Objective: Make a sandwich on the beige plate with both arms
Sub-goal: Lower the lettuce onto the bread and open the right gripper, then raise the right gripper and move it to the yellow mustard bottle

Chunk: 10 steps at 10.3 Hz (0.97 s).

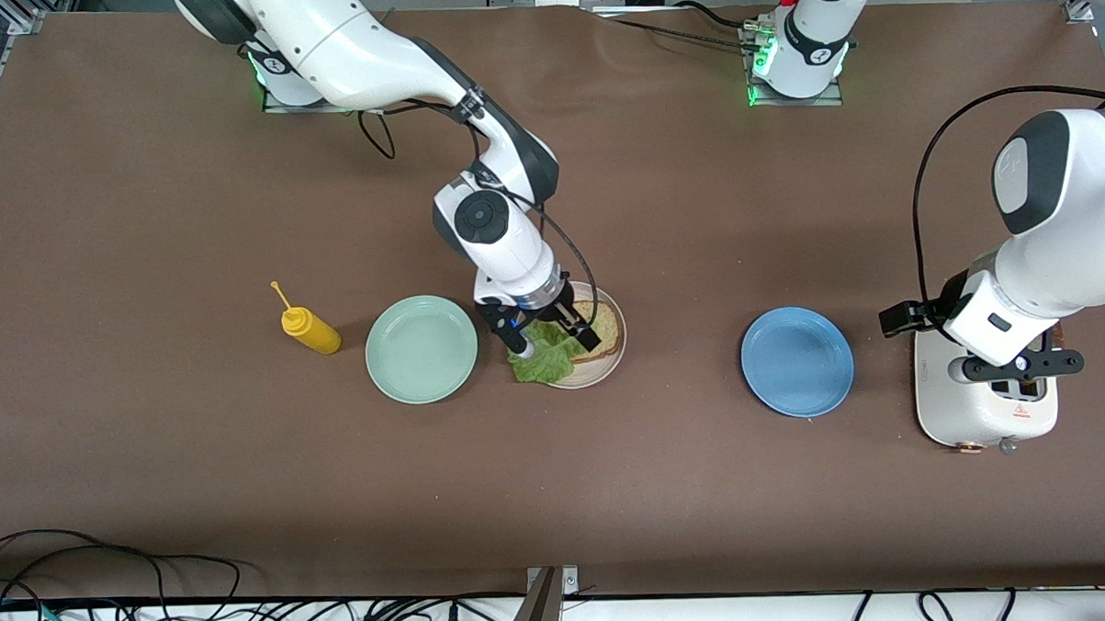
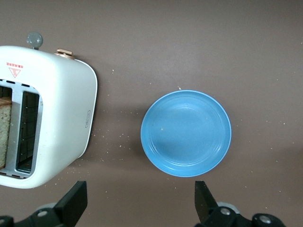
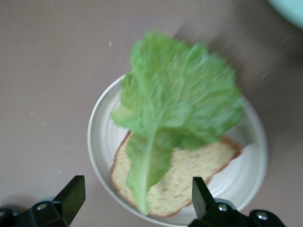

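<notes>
Placing lettuce leaf [image 3: 175,113] on bread slice [image 3: 189,172] on beige plate [image 1: 609,364]; I'm judging lettuce step nearly done. Right gripper [image 1: 554,340] hovering over plate, fingers spread. Left gripper [image 2: 139,203] spread, hanging over toaster [image 1: 984,415] at left arm's end. I'm reckoning second slice [image 2: 4,135] in toaster comes next.

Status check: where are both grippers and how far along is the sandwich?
Right gripper open over beige plate. Lettuce on one bread slice. Left gripper open above toaster. No obstruction.
</notes>
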Available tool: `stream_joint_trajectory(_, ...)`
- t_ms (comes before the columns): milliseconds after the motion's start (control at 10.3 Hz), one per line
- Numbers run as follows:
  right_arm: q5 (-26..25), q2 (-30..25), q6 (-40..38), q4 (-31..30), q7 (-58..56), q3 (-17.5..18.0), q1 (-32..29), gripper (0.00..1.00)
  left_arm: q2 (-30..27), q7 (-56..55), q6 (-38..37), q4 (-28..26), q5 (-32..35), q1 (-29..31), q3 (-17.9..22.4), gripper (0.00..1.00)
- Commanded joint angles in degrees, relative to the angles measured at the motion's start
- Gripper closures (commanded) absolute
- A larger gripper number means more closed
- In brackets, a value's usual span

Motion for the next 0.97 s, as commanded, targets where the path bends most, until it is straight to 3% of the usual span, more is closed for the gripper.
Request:
stream_joint_trajectory(0,-0.4,-5.9,-11.8,-0.4,-8.5,0.4,-4.6,0.0,0.5,0.7,-1.1,1.4,-0.8,0.1,0.0,0.0)
stream_joint_trajectory(388,-0.1,-13.7,-29.9,-0.6,-29.4,0.4,-12.7,0.0,0.4,0.8,-1.1,1.4,-0.8,0.2,0.0,0.0)
stream_joint_trajectory(874,-0.4,-20.2,-46.4,-0.9,-71.6,-0.6,-27.1,0.0,0.4,0.8,-1.1,1.4,-0.7,0.2,0.0,0.0)
